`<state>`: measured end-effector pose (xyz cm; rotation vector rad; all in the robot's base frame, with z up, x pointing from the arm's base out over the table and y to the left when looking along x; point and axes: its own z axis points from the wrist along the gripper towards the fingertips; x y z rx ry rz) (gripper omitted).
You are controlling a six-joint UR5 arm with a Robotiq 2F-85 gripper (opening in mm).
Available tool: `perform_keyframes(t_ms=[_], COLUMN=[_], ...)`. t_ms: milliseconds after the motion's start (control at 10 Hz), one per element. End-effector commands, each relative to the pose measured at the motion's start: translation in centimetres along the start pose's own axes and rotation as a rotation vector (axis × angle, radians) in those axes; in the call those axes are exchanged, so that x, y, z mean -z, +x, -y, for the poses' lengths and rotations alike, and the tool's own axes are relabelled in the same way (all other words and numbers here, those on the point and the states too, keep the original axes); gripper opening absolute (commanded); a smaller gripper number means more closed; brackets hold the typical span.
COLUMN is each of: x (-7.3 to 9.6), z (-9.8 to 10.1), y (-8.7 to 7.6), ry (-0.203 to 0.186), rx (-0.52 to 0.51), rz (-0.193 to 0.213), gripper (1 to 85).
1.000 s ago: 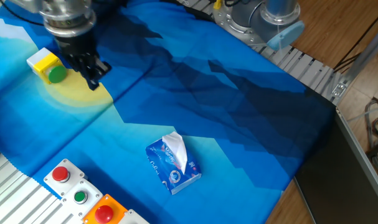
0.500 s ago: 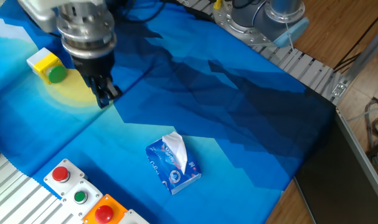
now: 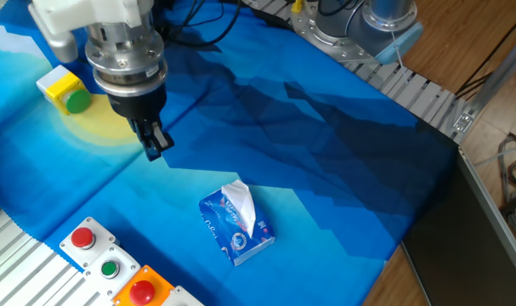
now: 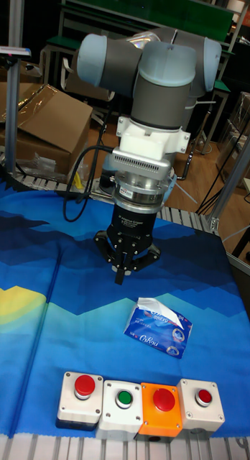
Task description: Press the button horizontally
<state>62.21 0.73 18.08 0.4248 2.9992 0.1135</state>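
Button faces sideways from its yellow box at the cloth's far-left edge, so pressing needs a level push. Gripper hangs apart from it, fingertips together, probably to poke. Tissue pack lies well clear.

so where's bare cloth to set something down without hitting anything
The widest free patch is the dark blue cloth right of the tool and behind the tissue pack, out to the table edge. A smaller strip lies between the tissue pack and the yellow button box. The front-left corner is crowded: a row of button boxes lines the edge.
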Motion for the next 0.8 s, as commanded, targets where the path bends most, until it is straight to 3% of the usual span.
perform_keyframes(t_ms=[0, 200, 700], x=[-0.31, -0.49, -0.7], z=[0.42, 0.19, 0.34], y=[0.88, 0.93, 0.63], ry=[0.009, -0.017, -0.022], rx=[0.018, 0.02, 0.038], rz=[-0.039, -0.038, -0.03], gripper=[1.0, 1.0, 1.0])
